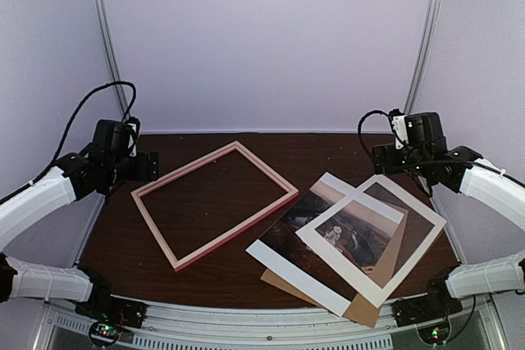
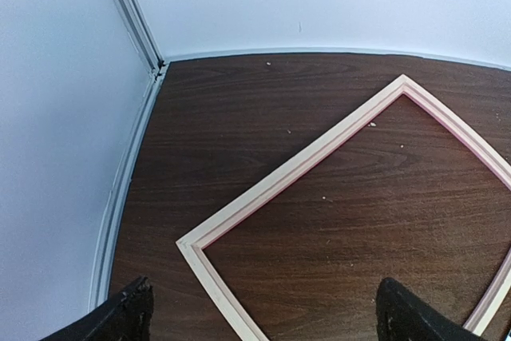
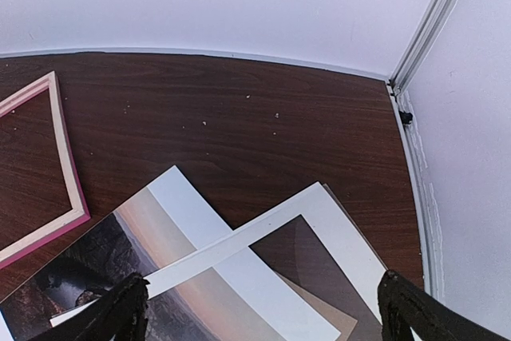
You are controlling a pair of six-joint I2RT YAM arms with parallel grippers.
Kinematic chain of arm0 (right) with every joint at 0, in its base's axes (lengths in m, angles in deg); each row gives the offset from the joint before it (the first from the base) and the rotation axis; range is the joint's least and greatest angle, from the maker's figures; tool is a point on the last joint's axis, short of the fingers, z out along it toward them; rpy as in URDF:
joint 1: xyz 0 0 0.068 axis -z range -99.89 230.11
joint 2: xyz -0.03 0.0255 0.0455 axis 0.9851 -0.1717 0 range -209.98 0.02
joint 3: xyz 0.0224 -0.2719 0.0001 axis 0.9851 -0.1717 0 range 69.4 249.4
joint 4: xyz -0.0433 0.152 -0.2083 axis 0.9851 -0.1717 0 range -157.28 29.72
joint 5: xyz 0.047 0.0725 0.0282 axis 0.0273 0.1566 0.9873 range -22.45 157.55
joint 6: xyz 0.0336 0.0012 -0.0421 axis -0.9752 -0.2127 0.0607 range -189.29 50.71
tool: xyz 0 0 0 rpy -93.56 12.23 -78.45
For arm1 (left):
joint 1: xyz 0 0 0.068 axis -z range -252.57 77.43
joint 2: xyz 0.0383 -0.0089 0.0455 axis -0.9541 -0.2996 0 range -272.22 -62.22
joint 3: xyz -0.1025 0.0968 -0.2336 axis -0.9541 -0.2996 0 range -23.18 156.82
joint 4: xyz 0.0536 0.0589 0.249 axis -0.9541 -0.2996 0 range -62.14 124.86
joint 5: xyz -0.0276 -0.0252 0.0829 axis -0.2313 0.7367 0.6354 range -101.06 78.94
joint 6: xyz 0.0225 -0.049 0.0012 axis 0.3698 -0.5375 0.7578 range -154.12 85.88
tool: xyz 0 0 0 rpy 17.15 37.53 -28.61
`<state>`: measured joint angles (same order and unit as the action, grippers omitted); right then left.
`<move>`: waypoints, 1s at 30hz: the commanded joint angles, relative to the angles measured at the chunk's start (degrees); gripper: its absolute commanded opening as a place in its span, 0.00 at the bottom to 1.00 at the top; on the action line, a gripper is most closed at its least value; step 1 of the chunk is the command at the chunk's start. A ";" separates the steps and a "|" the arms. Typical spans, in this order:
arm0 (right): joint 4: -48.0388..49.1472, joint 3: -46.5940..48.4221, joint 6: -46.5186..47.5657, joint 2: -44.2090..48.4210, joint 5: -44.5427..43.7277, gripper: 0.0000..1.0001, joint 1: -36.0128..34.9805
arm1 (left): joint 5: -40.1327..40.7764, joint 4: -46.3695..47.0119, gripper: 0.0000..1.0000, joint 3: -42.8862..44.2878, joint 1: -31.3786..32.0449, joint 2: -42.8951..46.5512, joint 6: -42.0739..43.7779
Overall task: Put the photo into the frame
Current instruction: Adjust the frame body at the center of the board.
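The frame [image 1: 215, 201], pink moulding with pale wood edges, lies flat and empty at centre-left of the table; the left wrist view shows its left and far corners. The photo [image 1: 324, 239], a dark landscape with white margins, lies to its right, partly covered by a white window mat [image 1: 371, 231]; it also shows in the right wrist view [image 3: 160, 277]. My left gripper [image 1: 146, 166] hovers open above the table's left side, near the frame's left corner, nothing between its fingers [image 2: 128, 313]. My right gripper [image 1: 385, 155] hangs open above the far right, behind the mat, also empty.
A brown backing board [image 1: 365, 311] lies under the photo and mat at the front right. White walls enclose the table on three sides, with metal corner rails [image 2: 132, 13]. Bare dark wood [image 3: 239, 109] lies behind the frame and the prints.
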<state>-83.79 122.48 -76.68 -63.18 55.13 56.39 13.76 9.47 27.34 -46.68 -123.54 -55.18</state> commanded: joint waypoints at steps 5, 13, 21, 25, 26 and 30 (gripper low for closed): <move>1.62 -1.31 0.13 1.99 0.15 1.00 0.26 | 0.64 0.13 0.98 -0.12 0.30 2.10 -0.59; 1.27 -0.75 0.13 0.58 2.31 1.00 -0.27 | -5.01 -2.13 0.98 4.03 0.30 -1.31 0.29; 0.94 -1.94 -0.14 -0.62 4.90 1.00 -1.05 | -9.61 -3.29 0.98 10.45 -2.21 -14.82 4.49; 1.05 -1.91 -0.67 -1.06 7.83 1.00 -1.23 | -15.84 -3.35 0.98 15.85 -5.72 -24.83 6.64; 0.95 -1.78 -1.17 -1.08 8.82 1.00 -1.31 | -15.80 -3.25 0.98 17.47 -5.83 -27.19 7.81; 2.59 -4.00 -2.52 -0.41 12.30 1.00 -1.65 | -15.93 -6.07 0.98 27.19 -6.07 -40.16 11.99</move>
<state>-82.69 120.90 -77.43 -64.16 63.17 55.32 0.71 4.79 46.46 -52.49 -154.73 -48.58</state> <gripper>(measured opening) 0.995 0.977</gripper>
